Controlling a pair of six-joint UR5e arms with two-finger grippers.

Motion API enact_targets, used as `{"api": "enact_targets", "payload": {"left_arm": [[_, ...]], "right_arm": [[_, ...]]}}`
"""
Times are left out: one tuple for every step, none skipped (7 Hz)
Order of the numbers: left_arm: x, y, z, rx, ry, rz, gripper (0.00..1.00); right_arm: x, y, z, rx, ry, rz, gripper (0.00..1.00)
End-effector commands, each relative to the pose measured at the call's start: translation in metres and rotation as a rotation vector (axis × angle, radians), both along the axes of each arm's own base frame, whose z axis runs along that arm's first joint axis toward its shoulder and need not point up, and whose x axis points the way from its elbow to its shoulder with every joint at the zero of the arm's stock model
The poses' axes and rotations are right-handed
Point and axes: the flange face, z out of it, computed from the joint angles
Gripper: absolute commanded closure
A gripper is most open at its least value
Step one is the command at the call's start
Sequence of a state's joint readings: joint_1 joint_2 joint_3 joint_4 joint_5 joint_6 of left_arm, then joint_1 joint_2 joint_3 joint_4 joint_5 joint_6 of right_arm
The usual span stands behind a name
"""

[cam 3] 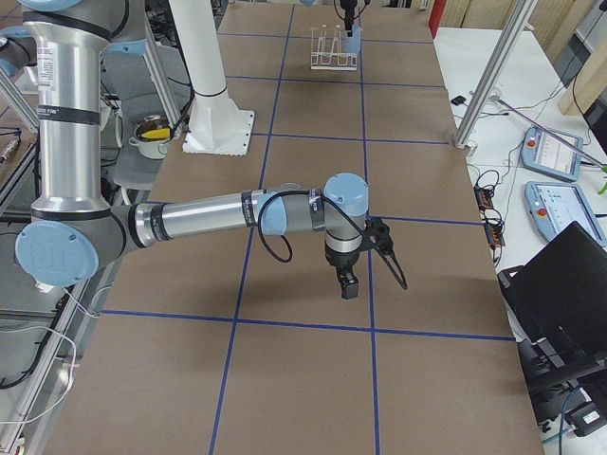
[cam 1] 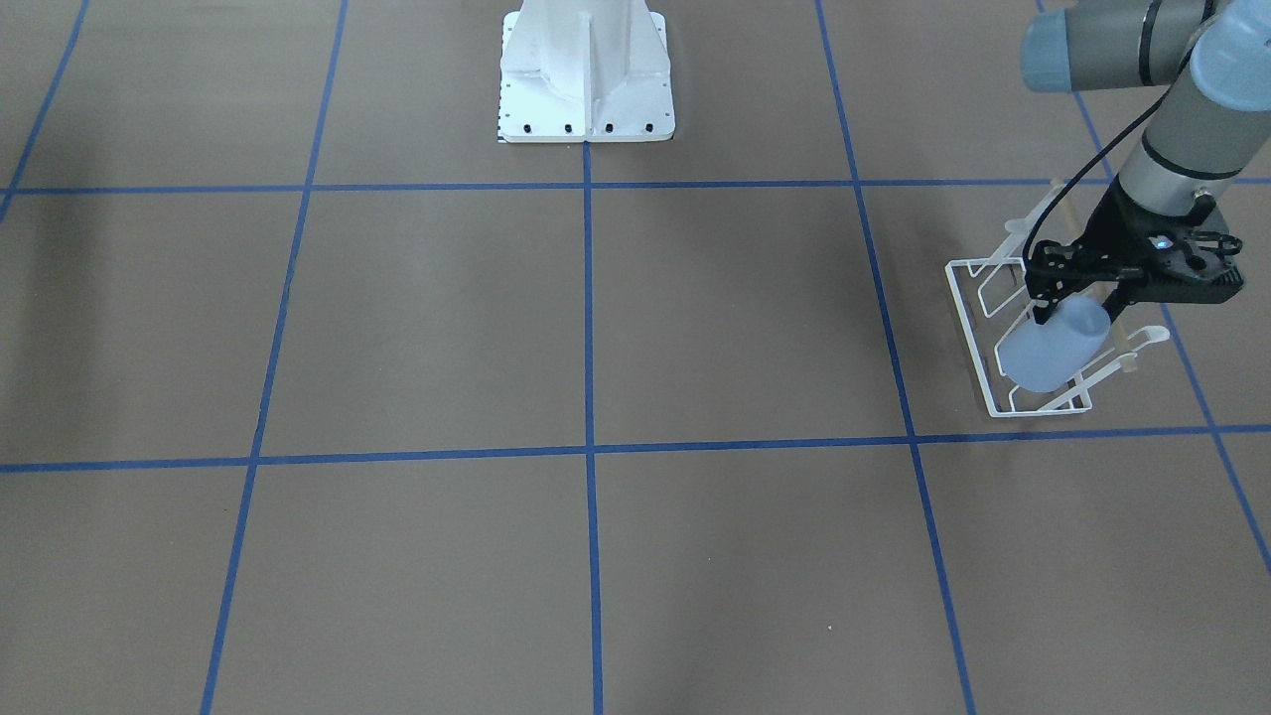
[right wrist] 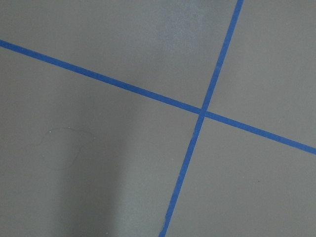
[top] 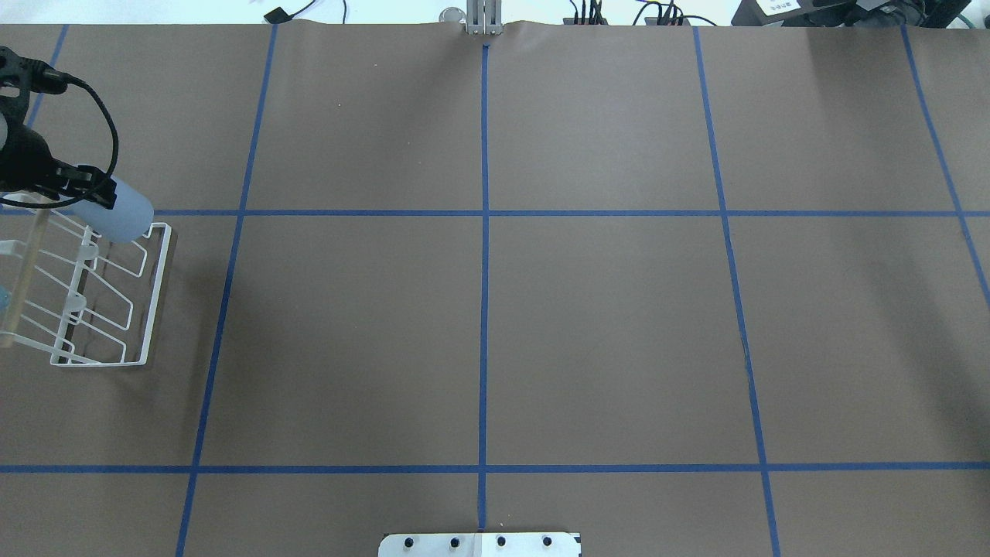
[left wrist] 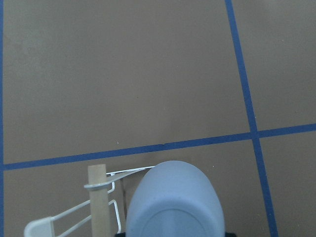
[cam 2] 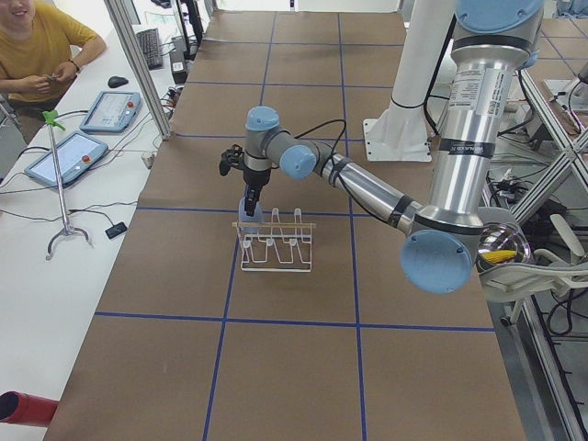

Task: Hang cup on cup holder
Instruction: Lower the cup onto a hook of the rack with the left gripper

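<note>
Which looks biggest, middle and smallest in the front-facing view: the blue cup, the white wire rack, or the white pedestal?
Largest to smallest:
1. wire rack
2. white pedestal, though the picture's top edge cuts it off
3. blue cup

The left wrist camera is facing the cup (left wrist: 173, 205) base-on; just beside the cup, the cup holder (left wrist: 38, 228) is showing its wooden rod (left wrist: 98, 207) and wire (left wrist: 129, 172).
</note>
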State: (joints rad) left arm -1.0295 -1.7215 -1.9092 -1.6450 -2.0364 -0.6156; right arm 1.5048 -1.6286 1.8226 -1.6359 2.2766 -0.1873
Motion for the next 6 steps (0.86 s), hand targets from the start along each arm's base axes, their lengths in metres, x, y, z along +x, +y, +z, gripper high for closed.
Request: {"api": "enact_targets", "payload": {"left_arm": [[0.017,-0.002,0.007,-0.013,-0.007,0.024,1.0],[0.019,-0.003,0.009,-0.012,-0.01,0.032,0.79],[0.019,-0.003,0.01,-0.012,-0.012,0.033,0.25],[0.018,-0.002,0.007,-0.007,-0.009,0.032,0.02],[0.017,0.0,-0.002,0.001,0.006,0.038,0.02],[0.005,-0.002,-0.012,0.034,0.004,0.069,0.01]], "right_arm": [[0.0,0.0,0.0,0.0,0.0,0.0,0.0],[0.0,0.0,0.0,0.0,0.0,0.0,0.0],[0.0,0.0,0.001,-0.001,0.0,-0.001,0.0],[0.0,0.0,0.002,-0.005,0.001,0.0,0.0],[0.0,0.0,0.004,-0.004,0.004,-0.004,0.0],[0.0,0.003,0.008,-0.013,0.003,-0.005,0.0]]}}
